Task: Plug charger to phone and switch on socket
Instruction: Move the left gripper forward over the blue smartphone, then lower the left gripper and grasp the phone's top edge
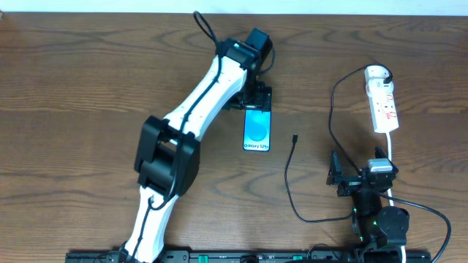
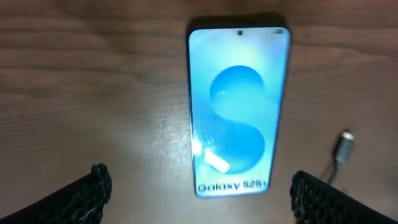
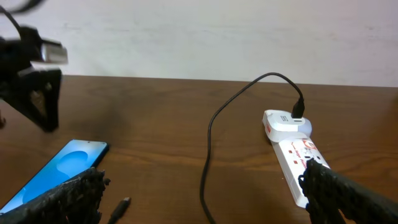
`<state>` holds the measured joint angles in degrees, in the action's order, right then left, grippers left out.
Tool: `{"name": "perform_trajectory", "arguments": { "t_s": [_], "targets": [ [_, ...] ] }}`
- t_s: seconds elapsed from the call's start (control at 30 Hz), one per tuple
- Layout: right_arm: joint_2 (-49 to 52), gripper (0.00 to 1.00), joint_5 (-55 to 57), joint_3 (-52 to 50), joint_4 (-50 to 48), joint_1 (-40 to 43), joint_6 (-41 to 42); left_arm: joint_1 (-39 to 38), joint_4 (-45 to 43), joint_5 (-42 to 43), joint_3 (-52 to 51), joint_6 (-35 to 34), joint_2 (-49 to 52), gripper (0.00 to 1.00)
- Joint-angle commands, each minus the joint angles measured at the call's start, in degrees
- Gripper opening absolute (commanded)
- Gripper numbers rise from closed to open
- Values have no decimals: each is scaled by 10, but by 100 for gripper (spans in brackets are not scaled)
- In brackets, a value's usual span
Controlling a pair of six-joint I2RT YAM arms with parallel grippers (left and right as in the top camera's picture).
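The phone lies flat mid-table with its blue screen lit; it also shows in the left wrist view and the right wrist view. My left gripper hovers over the phone's far end, open and empty. The charger's black cable runs from the socket in a loop, and its plug tip lies free to the right of the phone. The socket is a white power strip at the right. My right gripper is open and empty near the front right.
The strip's white cord runs toward the front past my right arm's base. The black cable crosses the wood between the phone and the strip. A pale wall stands behind the table.
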<state>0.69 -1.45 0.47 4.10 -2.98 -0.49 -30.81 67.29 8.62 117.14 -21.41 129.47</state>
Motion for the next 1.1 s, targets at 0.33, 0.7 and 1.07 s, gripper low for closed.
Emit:
{"name": "perform_trajectory", "arguments": {
  "t_s": [0.33, 0.7, 1.07],
  "targets": [
    [-3, 99, 5, -2, 2, -4, -4, -4, -44, -7, 8, -55, 57, 94],
    [-3, 99, 5, -2, 2, -4, -4, -37, -56, -40, 8, -55, 83, 94],
    [-3, 99, 5, -2, 2, -4, -4, -46, -67, -55, 8, -70, 92, 94]
  ]
}}
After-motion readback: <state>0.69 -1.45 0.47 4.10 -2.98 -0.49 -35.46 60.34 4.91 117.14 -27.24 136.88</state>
